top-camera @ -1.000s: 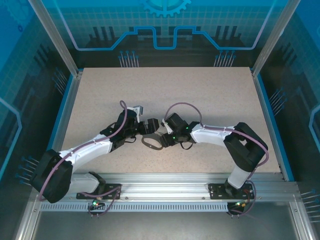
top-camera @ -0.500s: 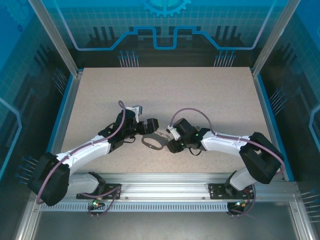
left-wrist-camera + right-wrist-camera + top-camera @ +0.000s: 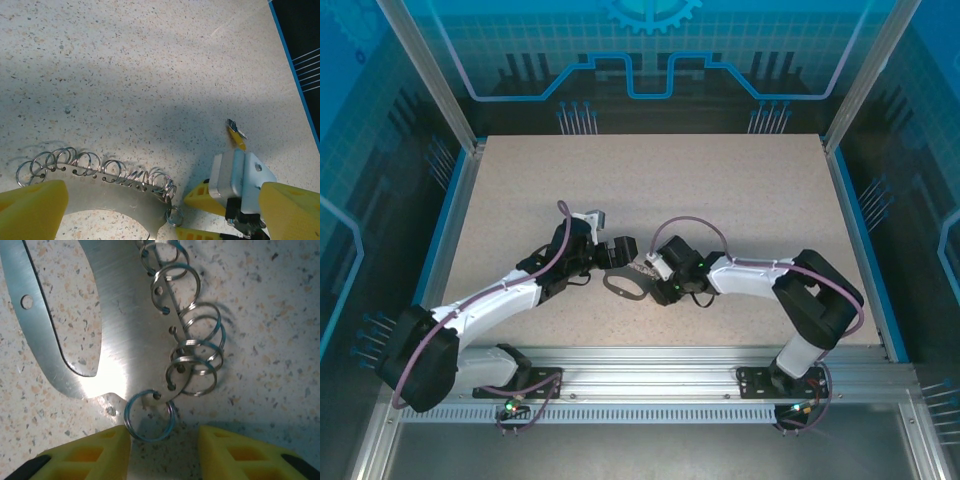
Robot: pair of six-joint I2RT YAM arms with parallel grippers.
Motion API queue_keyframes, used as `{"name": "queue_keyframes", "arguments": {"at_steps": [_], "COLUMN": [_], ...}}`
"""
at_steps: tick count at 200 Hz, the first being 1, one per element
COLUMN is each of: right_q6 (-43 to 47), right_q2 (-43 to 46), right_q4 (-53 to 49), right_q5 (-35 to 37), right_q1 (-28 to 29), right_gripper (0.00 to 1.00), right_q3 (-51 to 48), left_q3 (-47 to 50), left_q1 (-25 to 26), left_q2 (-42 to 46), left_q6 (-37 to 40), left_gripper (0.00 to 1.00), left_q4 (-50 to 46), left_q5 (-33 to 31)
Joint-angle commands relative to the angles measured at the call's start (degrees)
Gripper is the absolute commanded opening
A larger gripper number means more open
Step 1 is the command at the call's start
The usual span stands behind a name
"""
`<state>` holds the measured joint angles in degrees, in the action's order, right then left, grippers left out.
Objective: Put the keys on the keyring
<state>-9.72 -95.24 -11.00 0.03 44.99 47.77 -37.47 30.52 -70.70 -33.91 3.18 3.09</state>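
Observation:
The keyring is a curved, shiny metal plate (image 3: 107, 202) (image 3: 122, 315) (image 3: 623, 287) with several wire split rings (image 3: 85, 162) along its edge. Its end ring (image 3: 149, 415) lies between the yellow fingers of my right gripper (image 3: 162, 442) (image 3: 652, 272). Those jaws stand apart, and the left finger (image 3: 87, 455) touches the ring's rim. A tiny key (image 3: 236, 135) with a yellow head lies flat on the table, just beyond the right gripper's body. My left gripper (image 3: 160, 192) (image 3: 618, 252) is wide open, one finger on each side of the plate.
The speckled tabletop (image 3: 720, 190) stretches away behind both grippers. A blue rim (image 3: 295, 65) marks the table's edge to the right in the left wrist view. The two wrists sit close together over the plate.
The right arm's elbow swung out to the right and came back. Its gripper sits slightly lower beside the plate, and its jaws have narrowed a little. The left arm has hardly moved.

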Motion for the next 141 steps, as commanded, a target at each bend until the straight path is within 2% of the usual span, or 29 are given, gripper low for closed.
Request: {"name": "queue_keyframes", "arguments": {"at_steps": [1,60,97,141], "right_q6": [1.4,2.4,2.8,2.5], "right_q2": [-2.0,-1.8,-0.4,1.2], "right_q4": [0.7,-0.5,-0.8,0.4], "right_q5": [0.6,0.6,-0.7,-4.9], "right_q1": [0.5,0.2,-0.5,-2.1], "right_gripper": [0.39,0.19,0.00,0.00], "right_q3": [2.3,3.9,3.6,3.0], "left_q3": [-1.9,-2.1,-2.3,-2.3], "left_q1": [-0.2,-0.2,-0.2,-0.3], "left_q2": [0.7,0.7,0.7,1.3], "left_q6": [1.4,1.6,1.8,1.9], "left_gripper": [0.99,0.99,0.99,0.99], "left_q4": [-1.2,-0.9,-0.9,-1.2], "left_q5": [1.2,1.7,2.1,2.4]}}
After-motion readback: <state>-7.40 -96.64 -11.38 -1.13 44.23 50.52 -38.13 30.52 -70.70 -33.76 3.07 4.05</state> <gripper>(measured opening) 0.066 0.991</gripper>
